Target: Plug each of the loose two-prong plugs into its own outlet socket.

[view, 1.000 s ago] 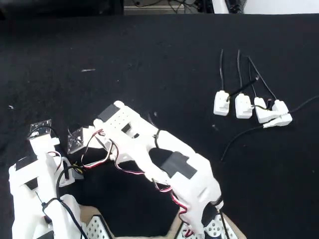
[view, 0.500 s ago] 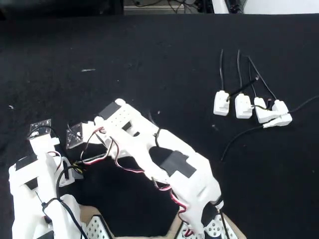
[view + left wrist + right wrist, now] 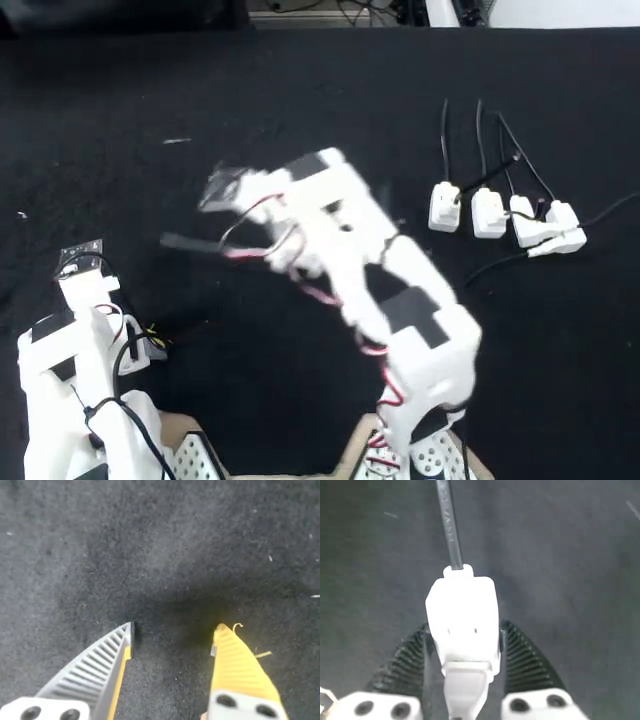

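The right pincer (image 3: pixel 465 626) is clamped on a white outlet socket, with its ribbed fingers (image 3: pixel 520 655) pressing both flanks. A black cord (image 3: pixel 448 525) leaves the socket's far end. In the high view the right arm (image 3: pixel 400 290) stretches over the black counter (image 3: pixel 300 100). The outlet cluster (image 3: pixel 500 215) lies at its 3 o'clock, well apart. The left pincer (image 3: pixel 172 630) is spread open over the counter, at 8 o'clock.

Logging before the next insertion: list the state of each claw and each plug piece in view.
Left claw: open, empty, over bare mat.
Right claw: shut on the white outlet socket.
White outlet socket: gripped, black cord attached.
Row of white connectors: lying on the mat, ungripped.
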